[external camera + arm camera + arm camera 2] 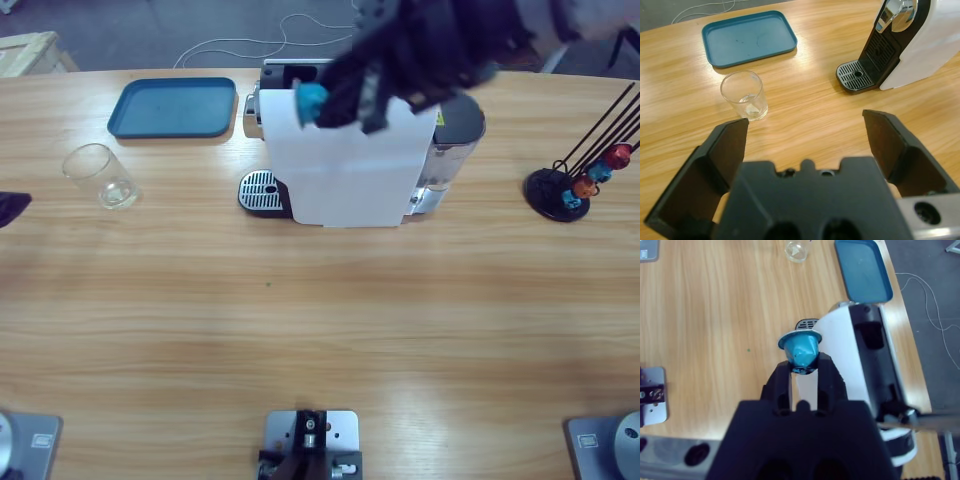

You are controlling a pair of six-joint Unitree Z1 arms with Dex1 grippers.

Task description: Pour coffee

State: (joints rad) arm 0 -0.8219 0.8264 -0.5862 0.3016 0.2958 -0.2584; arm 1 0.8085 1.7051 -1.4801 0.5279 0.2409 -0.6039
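Observation:
My right gripper point(804, 367) is shut on a blue capsule point(802, 351), held above the top of the white coffee machine point(865, 340). In the high view the same gripper point(335, 100) and capsule point(312, 100) hang over the machine point(340, 170), just in front of its dark top opening. A small clear glass tumbler point(100, 175) stands upright on the table at the left, apart from the machine's drip tray point(261, 192). No coffee shows in it. My left gripper point(805, 122) is open and empty, a short way from the glass point(744, 95); only its tip point(10, 207) shows at the left edge.
A teal tray point(173, 107) lies behind the glass, left of the machine. At the far right stands a black capsule rack point(575, 180) with red, blue and orange capsules. A white cable lies on the floor beyond the table's far edge.

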